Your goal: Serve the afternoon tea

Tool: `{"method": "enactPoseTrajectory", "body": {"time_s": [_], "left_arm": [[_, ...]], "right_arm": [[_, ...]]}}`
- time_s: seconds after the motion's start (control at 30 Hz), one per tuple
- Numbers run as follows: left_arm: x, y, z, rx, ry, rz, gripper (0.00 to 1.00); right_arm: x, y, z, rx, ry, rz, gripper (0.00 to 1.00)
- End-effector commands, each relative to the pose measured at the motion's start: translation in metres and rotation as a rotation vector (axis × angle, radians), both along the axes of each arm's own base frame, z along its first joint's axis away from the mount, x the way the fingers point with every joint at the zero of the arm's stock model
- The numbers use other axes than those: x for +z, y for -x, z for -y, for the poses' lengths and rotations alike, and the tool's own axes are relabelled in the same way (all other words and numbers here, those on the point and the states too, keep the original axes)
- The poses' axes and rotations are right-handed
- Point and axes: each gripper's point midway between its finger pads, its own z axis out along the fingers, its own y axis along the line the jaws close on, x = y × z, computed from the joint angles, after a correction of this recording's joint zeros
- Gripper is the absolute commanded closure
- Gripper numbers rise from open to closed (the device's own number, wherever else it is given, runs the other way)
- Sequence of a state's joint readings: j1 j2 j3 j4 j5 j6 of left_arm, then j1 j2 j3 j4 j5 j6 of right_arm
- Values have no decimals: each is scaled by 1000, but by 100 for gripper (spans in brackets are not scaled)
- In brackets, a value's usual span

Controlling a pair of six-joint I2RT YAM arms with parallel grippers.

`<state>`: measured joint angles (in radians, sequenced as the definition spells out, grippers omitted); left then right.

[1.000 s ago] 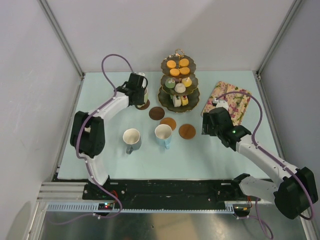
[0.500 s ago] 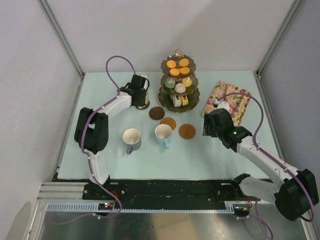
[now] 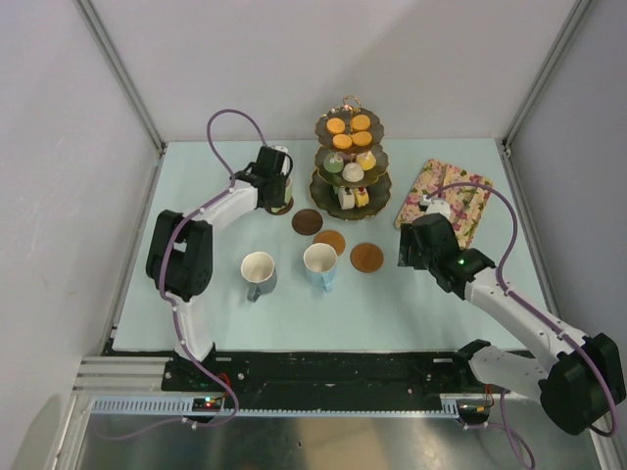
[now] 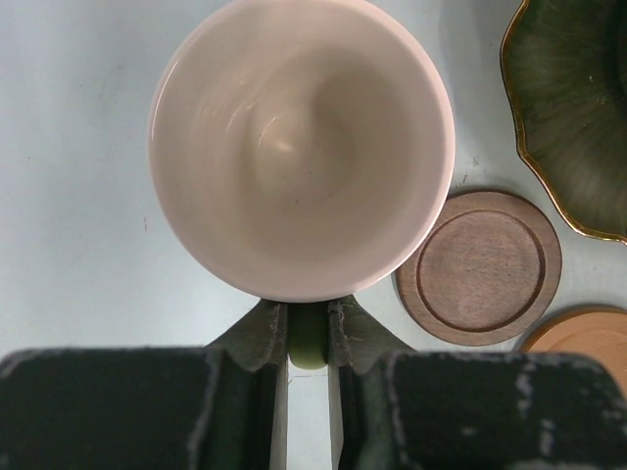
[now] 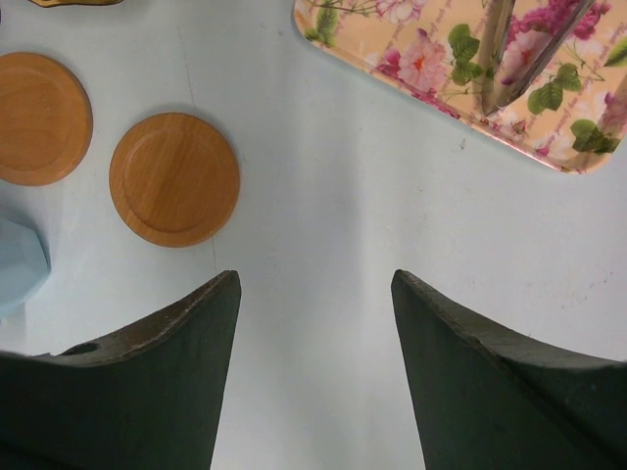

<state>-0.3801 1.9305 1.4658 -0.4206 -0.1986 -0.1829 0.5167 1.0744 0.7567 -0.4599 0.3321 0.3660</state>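
Observation:
My left gripper [image 3: 277, 183] is shut on the green handle [image 4: 308, 338] of the yellow-green mug [image 4: 299, 147], which has a cream inside. The mug is upright beside the three-tier stand [image 3: 351, 162], which carries small cakes, and its rim overlaps a dark coaster [image 4: 480, 266]. A lighter coaster [image 4: 578, 333] lies past that one. The grey mug [image 3: 259, 272] and the blue mug [image 3: 320, 264] stand in mid-table near the coasters [image 3: 366, 257]. My right gripper [image 5: 315, 284] is open and empty above bare table, right of a coaster [image 5: 174, 178]. No pink mug shows.
The floral tray [image 5: 441, 69] lies at the right rear with metal utensils [image 5: 534, 49] on it, just beyond my right gripper. The stand's bottom plate [image 4: 578, 108] is close to the held mug. Cage walls enclose the table on the left, back and right.
My left arm has shifted a little to the right with the mug in its grip, then held still. The right arm has barely moved.

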Motion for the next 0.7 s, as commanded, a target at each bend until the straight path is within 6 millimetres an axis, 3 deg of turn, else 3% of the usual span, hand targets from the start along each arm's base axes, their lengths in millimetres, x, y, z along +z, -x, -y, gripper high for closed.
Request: {"method": "enactPoseTrajectory", "body": {"time_s": [0.0,0.3,0.67], "left_arm": [[29,-19,-1,20,29,126,87],[40,-14,-9,41,27,150,64],[85,9,-35,127,53,238,36]], "right_arm": [[5,0,5,-22,-4,18,31],[6,2,4,-17,-10,20,31],[11,2,1,14,-20,35,31]]}}
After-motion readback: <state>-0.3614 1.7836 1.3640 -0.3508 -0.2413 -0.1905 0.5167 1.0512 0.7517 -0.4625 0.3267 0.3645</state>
